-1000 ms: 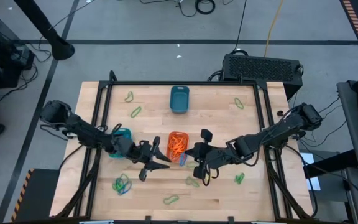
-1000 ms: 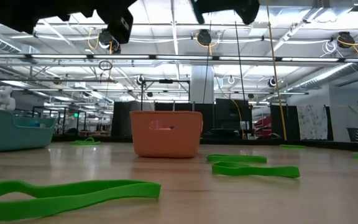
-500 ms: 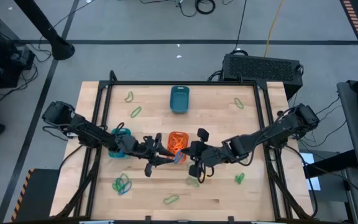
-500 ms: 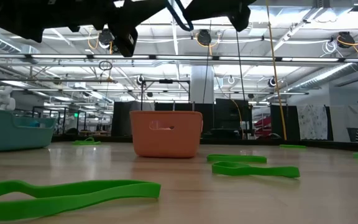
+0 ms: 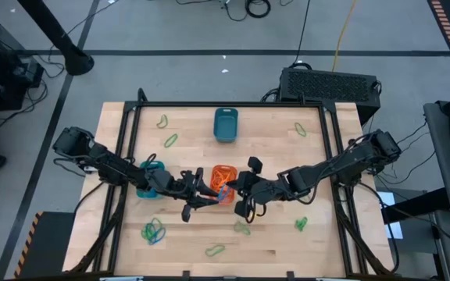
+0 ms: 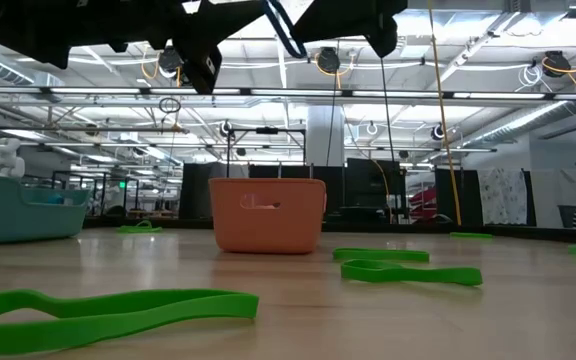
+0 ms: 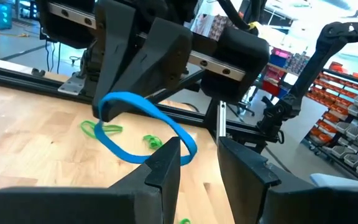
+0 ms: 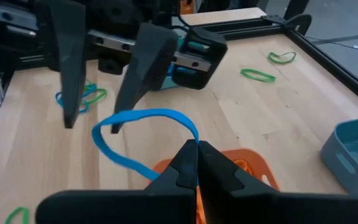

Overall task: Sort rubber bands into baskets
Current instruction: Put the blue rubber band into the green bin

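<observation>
Thin blue rubber band loop (image 8: 143,133) up in the air, over the small orange plastic basket (image 5: 223,181), mid-table. Pinched tight in the closed right gripper (image 8: 193,151). Hooked over one finger of the part-open left gripper (image 7: 199,151).

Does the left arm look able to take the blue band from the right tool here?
Probably yes: the blue band hangs in open air, pinched by the right tool, and the left tool's fingers stand parted right at it.
</observation>
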